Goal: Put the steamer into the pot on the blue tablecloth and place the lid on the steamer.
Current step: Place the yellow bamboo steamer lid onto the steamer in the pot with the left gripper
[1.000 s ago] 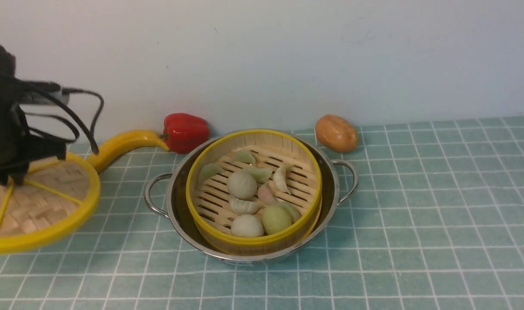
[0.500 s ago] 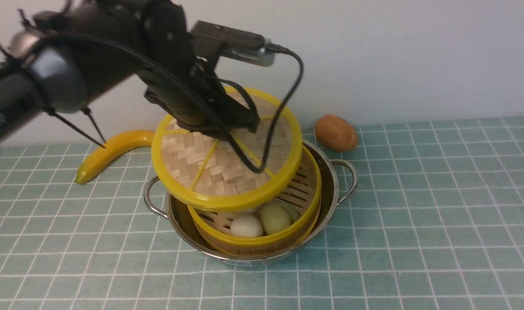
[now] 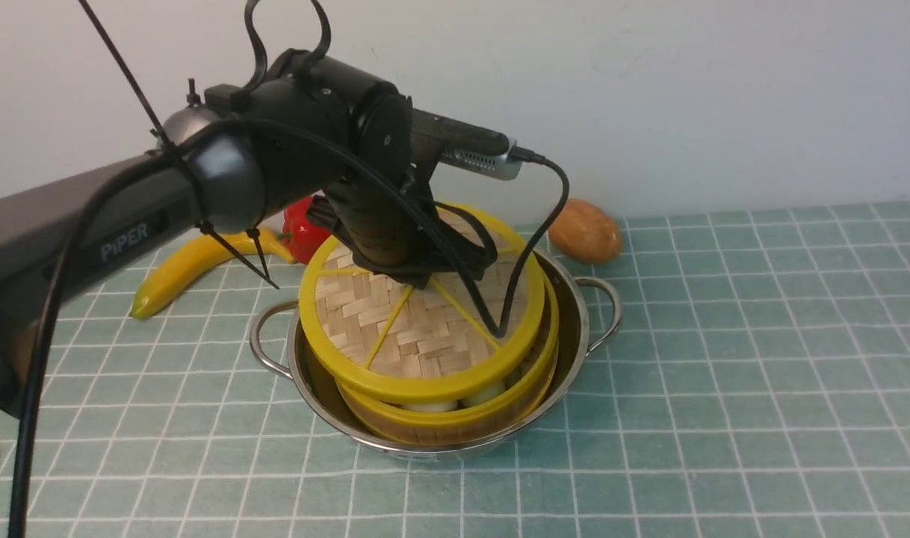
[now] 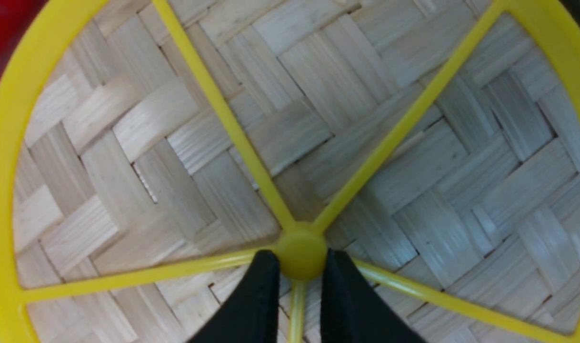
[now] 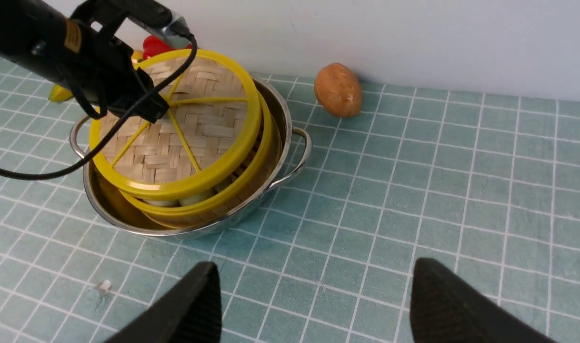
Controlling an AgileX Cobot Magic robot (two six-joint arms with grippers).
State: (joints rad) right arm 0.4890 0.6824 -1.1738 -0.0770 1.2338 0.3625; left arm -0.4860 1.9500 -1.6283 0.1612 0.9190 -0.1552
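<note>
Underneath, the blue tablecloth (image 3: 724,373) covers the surface below both pincers. Straight under the left pincer (image 4: 300,258) stands the pot (image 3: 573,336), with the steamer (image 3: 440,424) sitting inside it. Between that pincer and the steamer hangs the lid (image 3: 425,336), tilted. Its edge nearest the right pincer (image 5: 315,269) is lifted clear of the steamer's rim, so pale buns show in the gap. Whether the far edge touches cannot be told. Beyond the left pincer, toward the wall and away from the right pincer, lie a banana (image 3: 186,265) and a red pepper (image 3: 302,228). A brown oval lump (image 3: 584,230) lies ahead of the right pincer, near the pot's handle. The left pincer is clamped on the lid's yellow centre hub (image 4: 302,245), one black finger on each side. The right pincer stands wide apart, holding nothing, well back from the pot.
</note>
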